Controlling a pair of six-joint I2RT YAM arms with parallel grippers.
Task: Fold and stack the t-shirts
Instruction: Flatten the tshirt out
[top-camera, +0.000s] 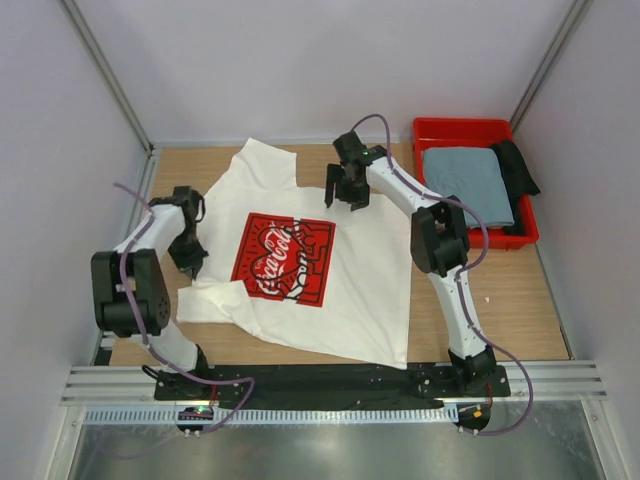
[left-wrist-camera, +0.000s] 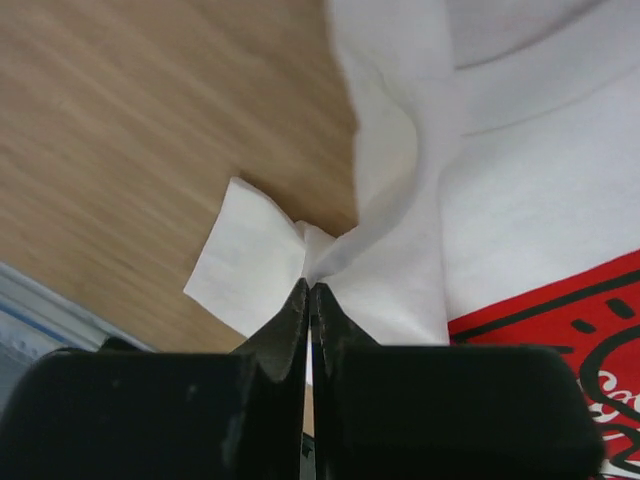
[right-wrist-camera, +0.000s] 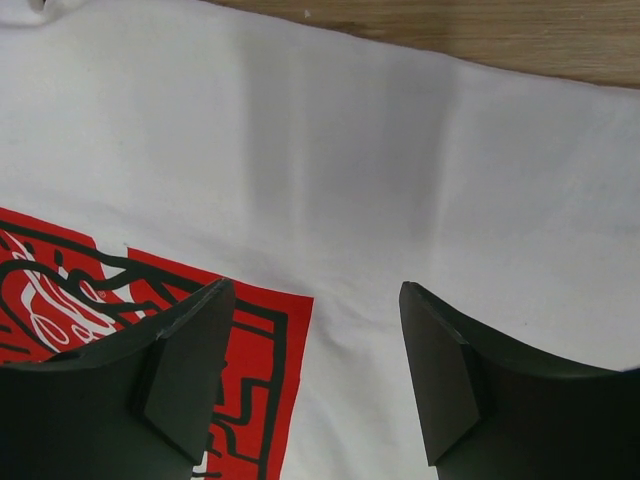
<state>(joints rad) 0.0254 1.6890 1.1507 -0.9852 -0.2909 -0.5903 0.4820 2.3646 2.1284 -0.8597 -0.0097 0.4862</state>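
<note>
Honestly, only nipping an edge near the shoulder of the white t-shirt (left-wrist-camera: 530, 200) with the left gripper (left-wrist-camera: 308, 300), right gripper (right-wrist-camera: 315, 370) gaping wide, so could slip out if yanked.

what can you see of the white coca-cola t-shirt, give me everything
The white t-shirt is soft, thin-looking cloth with a red square Coca-Cola print on its front. It lies print up, spread mostly flat on the wooden table, lightly wrinkled. The left gripper is shut on a pinch of cloth at the edge on its side, bunching it. The right gripper hangs open over the far part beside the print; whether it touches cannot be told.
</note>
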